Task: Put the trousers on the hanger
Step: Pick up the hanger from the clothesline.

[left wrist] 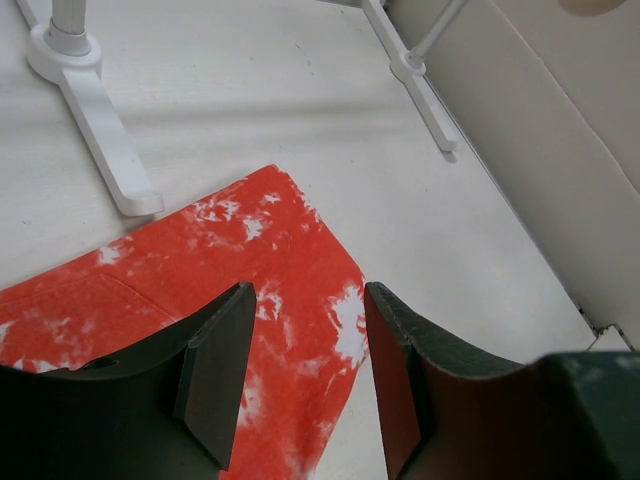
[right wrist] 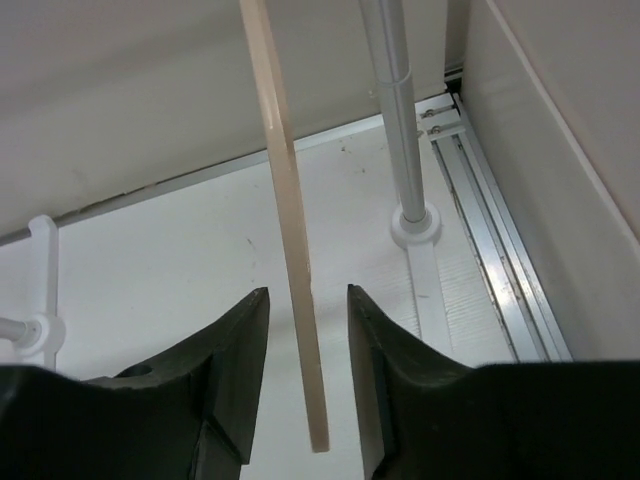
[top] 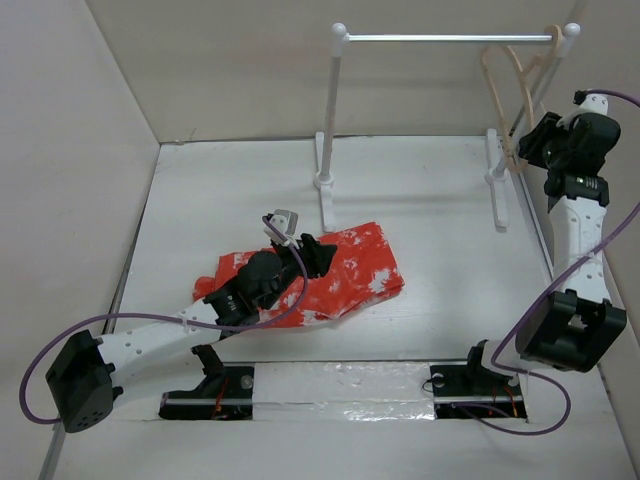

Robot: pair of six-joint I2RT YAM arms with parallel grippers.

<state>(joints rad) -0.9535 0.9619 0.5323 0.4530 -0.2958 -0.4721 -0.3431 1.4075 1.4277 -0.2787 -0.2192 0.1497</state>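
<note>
Left gripper (left wrist: 305, 365): jaws spread above trousers (left wrist: 270, 250) lying on worktop (left wrist: 300, 100). Right gripper (right wrist: 308, 310): jaws spread, straddling hanger (right wrist: 281, 150), not pinching it.

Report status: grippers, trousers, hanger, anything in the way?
Left gripper open over trousers, lying on table. Right gripper open, jaws astride hanger hanging on rack. No obstacle seen.

No lettering, label, brand mark or number is legible in any view: the speckled trousers (top: 360, 265), the hanger (right wrist: 285, 200) and the white rack (top: 450, 38) all show plain, unmarked surfaces.
</note>
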